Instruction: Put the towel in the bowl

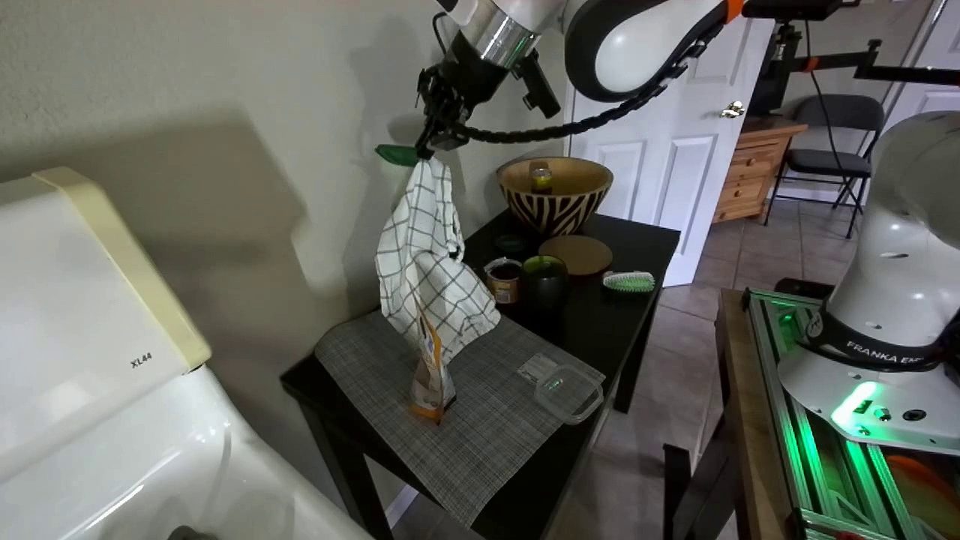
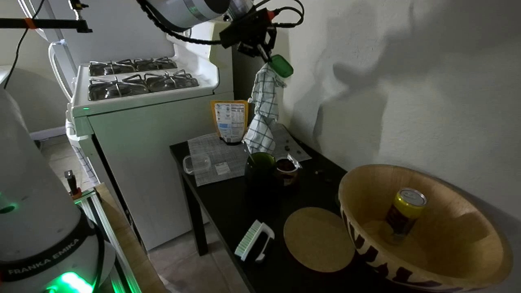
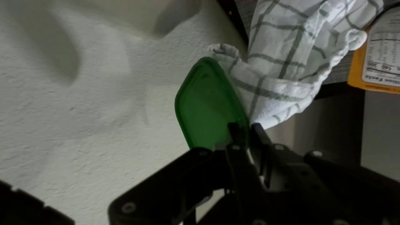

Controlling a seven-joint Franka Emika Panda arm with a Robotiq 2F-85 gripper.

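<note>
In an exterior view the checked towel hangs from the gripper, whose fingers are drawn close together, pinching its top – a flat green piece is caught there too, jutting out left of the towel's peak. The towel's lower folds hang over a grey placemat; whether they touch it I cannot tell. A pouch stands in front of the towel's lower end. Right of the towel are a small tub and a dark cup, and farther right of it a round board, a brush and the striped bowl, well apart from the towel.

In an exterior view the towel hangs narrow and bunched, with the pouch just left of it, a clear container farther left and the dark cup in front of its lower end. The bowl is in front of the towel and well to its right, a yellow-topped can inside it.

In the wrist view the fingers grip the towel with hardly a gap – the green piece lies left of the towel, its edge running between the fingertips, and the pouch shows just right of the towel
</note>
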